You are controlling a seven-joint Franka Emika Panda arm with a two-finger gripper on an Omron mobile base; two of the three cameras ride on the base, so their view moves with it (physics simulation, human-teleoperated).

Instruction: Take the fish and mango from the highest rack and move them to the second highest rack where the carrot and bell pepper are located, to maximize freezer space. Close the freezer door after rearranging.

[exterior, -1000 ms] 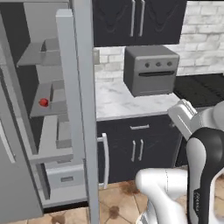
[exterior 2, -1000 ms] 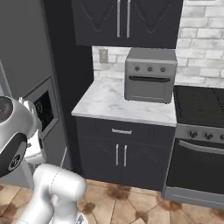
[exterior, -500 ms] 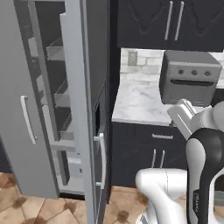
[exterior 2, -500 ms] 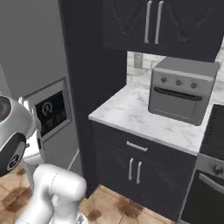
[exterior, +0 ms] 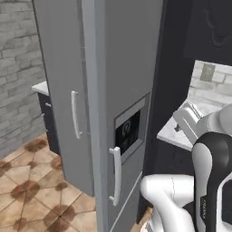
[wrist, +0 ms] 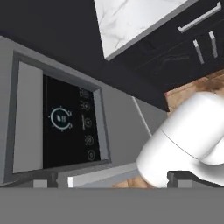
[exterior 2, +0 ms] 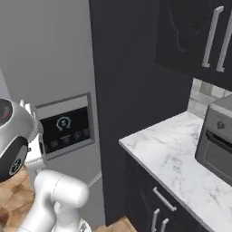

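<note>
Marble countertop [exterior 2: 174, 158] over dark base cabinets: grey toaster oven [exterior 2: 216, 144] sits directly on it, right end. Tile floor [exterior: 31, 190]: grey fridge [exterior: 122, 90] stands on it.

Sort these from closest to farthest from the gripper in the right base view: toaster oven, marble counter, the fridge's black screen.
1. Black screen, on the fridge front, right beside the gripper.
2. Marble counter, off to the right.
3. Toaster oven, far right, on that counter.
</note>
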